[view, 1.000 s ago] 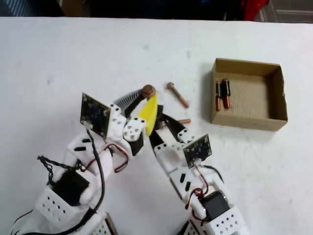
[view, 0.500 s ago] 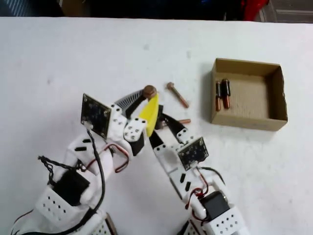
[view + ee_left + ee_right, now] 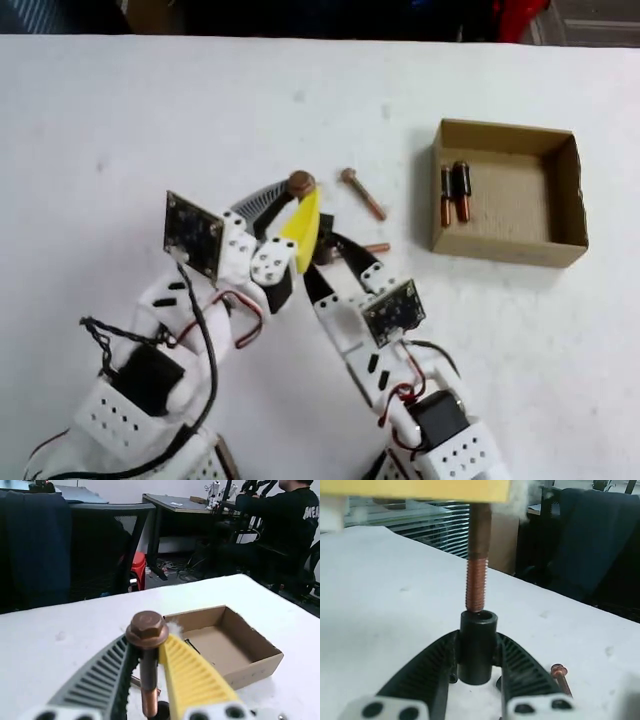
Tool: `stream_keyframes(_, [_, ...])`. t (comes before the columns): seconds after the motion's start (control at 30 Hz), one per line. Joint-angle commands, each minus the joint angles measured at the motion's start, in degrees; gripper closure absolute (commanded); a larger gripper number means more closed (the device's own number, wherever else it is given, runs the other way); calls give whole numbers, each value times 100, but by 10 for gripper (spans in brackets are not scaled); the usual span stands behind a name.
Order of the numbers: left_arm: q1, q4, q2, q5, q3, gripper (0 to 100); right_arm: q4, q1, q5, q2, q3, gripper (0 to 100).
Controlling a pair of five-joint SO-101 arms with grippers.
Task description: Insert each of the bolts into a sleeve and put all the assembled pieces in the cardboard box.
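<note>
While the left gripper (image 3: 297, 203) is hovering just left of centre in the high view, its grey and yellow ribbed fingers (image 3: 192, 677) are pressing together on a copper-coloured metal bolt with a hexagonal head (image 3: 147, 632), and it's got a firm hold! The bolt is standing upright, head on top and above the fingertips, shank pinched between them, threaded end pointing down.

Right underneath, the right gripper (image 3: 477, 666) is squeezing its black ribbed fingers (image 3: 520, 667) onto a black cylindrical sleeve (image 3: 477, 647), which is standing upright with its open mouth facing up. The bolt's threaded tip is sitting right at that mouth, lined up with the bore; whether it is already inside I cannot tell. In the high view the two grippers are meeting at the frame's centre, the right one (image 3: 326, 252) lying just below and to the right of the left.

Moving outward, a second copper bolt (image 3: 362, 194) is lying loose on the white table (image 3: 150, 100), just right of the held one and apart from both grippers. Further right, at the frame's right side, the open brown cardboard box (image 3: 505, 130) is resting on the table, and two assembled pieces (image 3: 453, 193), dark sleeves with copper ends, are lying side by side against its left wall.
</note>
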Motion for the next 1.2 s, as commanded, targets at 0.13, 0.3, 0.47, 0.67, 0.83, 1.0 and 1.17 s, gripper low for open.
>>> stream_keyframes(0.13, [-22,-255,-127,-18,79,980,-110,84,70,-66,35,981])
stream_keyframes(0.3, [-22,-255,-127,-18,97,980,-110,75,79,-66,35,981])
stream_keyframes(0.47, [-22,-255,-127,-9,97,980,-110,75,79,-66,35,981])
stream_keyframes(0.67, [-22,-255,-127,-9,97,980,-110,84,79,-66,35,981])
stream_keyframes(0.83, [-13,-255,-127,-9,97,980,-110,92,79,-66,35,981])
stream_keyframes(1.0, [215,-475,-127,-9,88,980,-110,84,79,-66,35,981])
stream_keyframes(1.17, [242,-686,-101,-9,123,980,-22,84,79,-66,35,981])
